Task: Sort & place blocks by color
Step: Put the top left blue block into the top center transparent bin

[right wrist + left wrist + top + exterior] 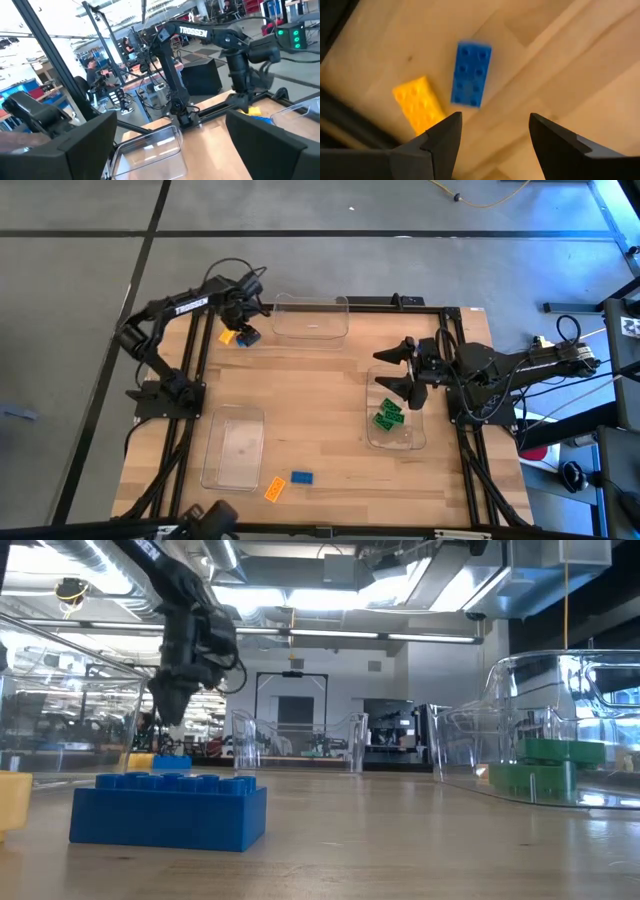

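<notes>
My left gripper (244, 327) (495, 131) hangs open at the table's far left, just above a blue brick (471, 74) (248, 338) and an orange-yellow brick (418, 104) (228, 336) that lie flat on the wood, studs up. In the low view this gripper (168, 710) points down over them. My right gripper (392, 370) (170, 145) is open above the far end of the right tray (412, 442), which holds green bricks (388, 416) (545, 768). Another blue brick (301, 478) (170, 810) and an orange-yellow one (274, 489) lie near the table's near edge.
A clear tray (311, 320) stands at the far edge, right of the left gripper. Another clear tray (233, 445) lies on the near left. A black frame rail (190, 370) runs along the table's left side, close to the far bricks. Bare wood lies in the table's middle.
</notes>
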Controlling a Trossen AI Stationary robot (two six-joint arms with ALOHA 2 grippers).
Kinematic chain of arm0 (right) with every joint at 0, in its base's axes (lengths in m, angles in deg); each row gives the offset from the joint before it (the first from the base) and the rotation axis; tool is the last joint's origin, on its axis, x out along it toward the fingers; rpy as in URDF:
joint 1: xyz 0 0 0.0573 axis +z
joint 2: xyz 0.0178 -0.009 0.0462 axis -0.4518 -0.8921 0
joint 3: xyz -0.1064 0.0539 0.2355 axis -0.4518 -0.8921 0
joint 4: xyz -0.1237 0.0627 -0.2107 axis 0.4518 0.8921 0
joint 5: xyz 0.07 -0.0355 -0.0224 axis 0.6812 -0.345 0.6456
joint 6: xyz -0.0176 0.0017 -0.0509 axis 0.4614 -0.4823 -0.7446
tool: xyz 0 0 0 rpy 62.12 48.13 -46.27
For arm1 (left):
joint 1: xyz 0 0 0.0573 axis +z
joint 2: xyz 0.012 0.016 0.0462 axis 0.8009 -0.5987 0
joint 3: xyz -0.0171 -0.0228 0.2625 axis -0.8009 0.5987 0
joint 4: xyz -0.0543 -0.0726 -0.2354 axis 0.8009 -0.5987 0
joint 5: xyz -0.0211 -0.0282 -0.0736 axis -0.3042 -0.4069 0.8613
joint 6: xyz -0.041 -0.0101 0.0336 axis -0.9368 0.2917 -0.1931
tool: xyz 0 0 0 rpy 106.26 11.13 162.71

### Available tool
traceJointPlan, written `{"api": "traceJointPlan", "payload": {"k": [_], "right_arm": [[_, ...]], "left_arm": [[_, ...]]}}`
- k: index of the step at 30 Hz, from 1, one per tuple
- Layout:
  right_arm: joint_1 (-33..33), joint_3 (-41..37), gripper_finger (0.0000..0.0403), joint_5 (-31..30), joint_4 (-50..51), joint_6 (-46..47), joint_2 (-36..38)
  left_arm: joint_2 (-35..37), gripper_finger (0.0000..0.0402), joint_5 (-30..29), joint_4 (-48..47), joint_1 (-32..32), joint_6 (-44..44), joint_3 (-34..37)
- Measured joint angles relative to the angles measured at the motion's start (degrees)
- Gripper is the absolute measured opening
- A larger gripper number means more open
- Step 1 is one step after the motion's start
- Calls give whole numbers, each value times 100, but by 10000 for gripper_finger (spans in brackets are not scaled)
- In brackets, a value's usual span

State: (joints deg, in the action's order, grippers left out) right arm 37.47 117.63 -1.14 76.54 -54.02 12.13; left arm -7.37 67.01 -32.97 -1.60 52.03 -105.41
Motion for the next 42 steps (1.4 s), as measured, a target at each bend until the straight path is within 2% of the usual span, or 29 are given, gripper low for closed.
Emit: {"api": "traceJointPlan", "payload": {"k": [6,13,18,34,42], "right_arm": [[0,0,375,-16,0,114,0],[0,0,375,-374,-2,116,0],[2,0,375,-372,-3,116,-2],[2,0,375,-358,-11,413,-2],[2,0,375,-357,-11,407,-2]], "left_arm": [[-415,224,-141,460,9,303,106],[-868,224,-199,609,13,423,104],[-1075,224,-500,729,13,466,104],[-1089,224,-596,842,22,363,131],[-1045,224,-887,963,-72,228,755]]}}
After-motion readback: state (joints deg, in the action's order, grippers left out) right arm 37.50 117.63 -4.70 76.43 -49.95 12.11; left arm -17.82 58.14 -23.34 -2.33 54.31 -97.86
